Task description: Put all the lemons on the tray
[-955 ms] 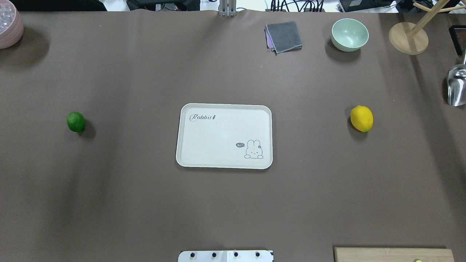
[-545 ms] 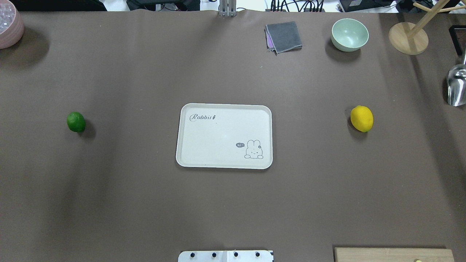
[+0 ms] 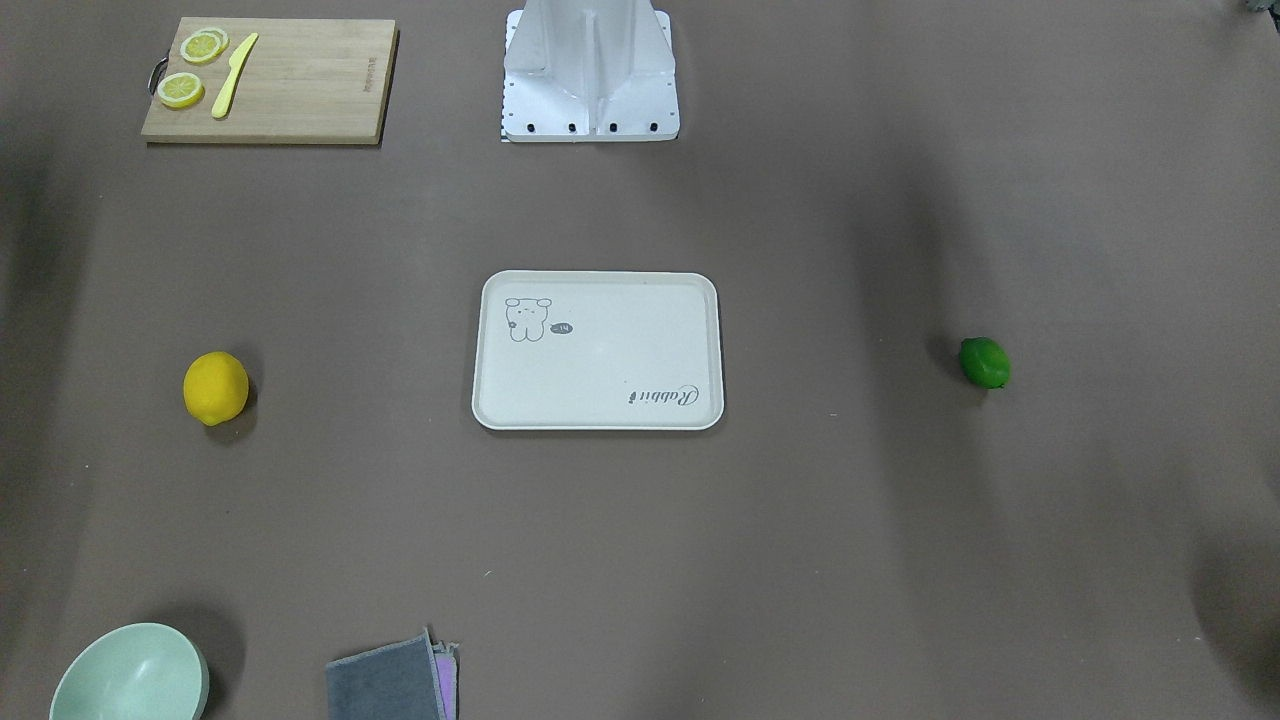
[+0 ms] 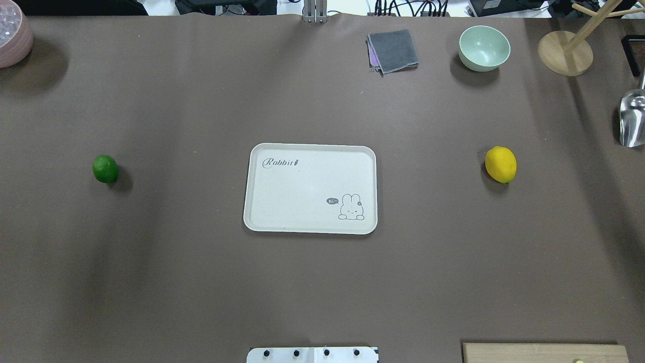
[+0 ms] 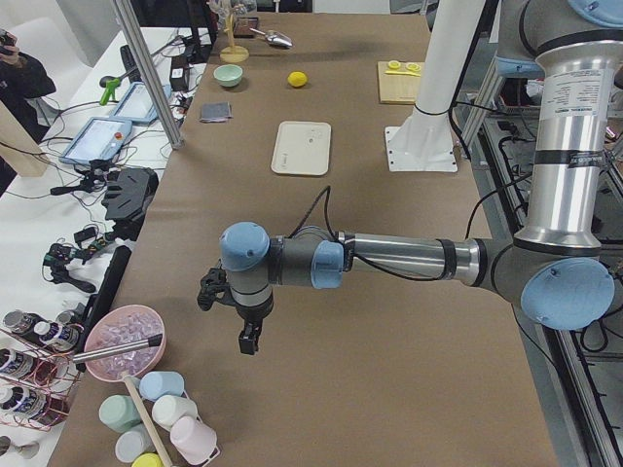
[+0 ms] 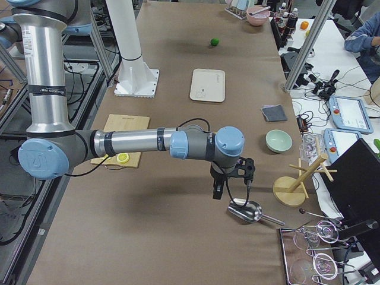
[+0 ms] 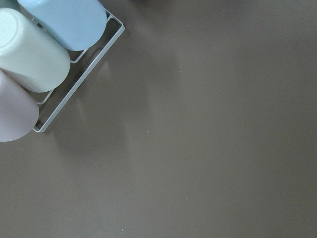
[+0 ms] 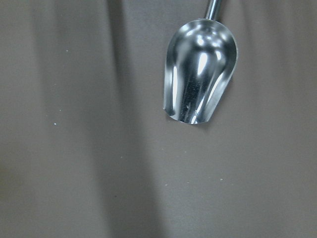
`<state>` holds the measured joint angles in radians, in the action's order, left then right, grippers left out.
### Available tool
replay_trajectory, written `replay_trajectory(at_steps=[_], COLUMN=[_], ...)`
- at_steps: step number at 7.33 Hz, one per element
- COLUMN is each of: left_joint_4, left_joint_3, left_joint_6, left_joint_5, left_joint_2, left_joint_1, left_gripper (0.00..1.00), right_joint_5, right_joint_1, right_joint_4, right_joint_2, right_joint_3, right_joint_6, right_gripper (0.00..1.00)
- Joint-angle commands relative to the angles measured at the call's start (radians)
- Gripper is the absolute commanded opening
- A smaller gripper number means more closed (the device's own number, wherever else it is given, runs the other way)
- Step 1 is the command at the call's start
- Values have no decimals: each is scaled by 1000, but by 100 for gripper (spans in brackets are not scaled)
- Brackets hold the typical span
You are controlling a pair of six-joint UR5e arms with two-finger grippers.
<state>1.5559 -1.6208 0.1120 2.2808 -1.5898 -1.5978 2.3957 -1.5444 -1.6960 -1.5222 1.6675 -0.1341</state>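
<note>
The cream-white tray lies flat at the table's middle with nothing on it. The green lemon lies far to its left and the yellow lemon far to its right, both on the brown table. In the front-facing view the yellow lemon is on the left and the green lemon on the right. My left gripper hangs over the table's left end, far from the green lemon. My right gripper hangs over the right end beside a metal scoop. I cannot tell whether either is open.
A bamboo cutting board holds lemon slices and a yellow knife. A mint bowl, a grey cloth and a wooden stand are at the back right. The metal scoop lies under my right wrist. Cups in a wire rack are under my left wrist.
</note>
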Motion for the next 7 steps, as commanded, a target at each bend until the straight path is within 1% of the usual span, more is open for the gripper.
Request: replay_trajectory(at_steps=[1,2,4,5,7], left_joint_4=[1,1,13,18,19], left_joint_3=[-19,-31,-42,-41,-41], left_joint_6=[-32,-37,-176,-193,-421], left_joint_5=[-6,2,6,6,6], left_joint_2=[2,1,-25,-41,-143], left_joint_1=[-2,-1,12,41,183], left_gripper=[98,98,98,98,98], right_joint_5=[14,13,19,19,8], right_joint_1=[94,140,213,254,335], right_joint_4=[3,-5,-1,-2,-5], right_joint_2=[46,84,114,137,196], right_joint_3=[9,0,-2,-5,-8], right_joint_6=[-73,-87,-101,-99,-111], right_gripper=[100,100,100,100,100])
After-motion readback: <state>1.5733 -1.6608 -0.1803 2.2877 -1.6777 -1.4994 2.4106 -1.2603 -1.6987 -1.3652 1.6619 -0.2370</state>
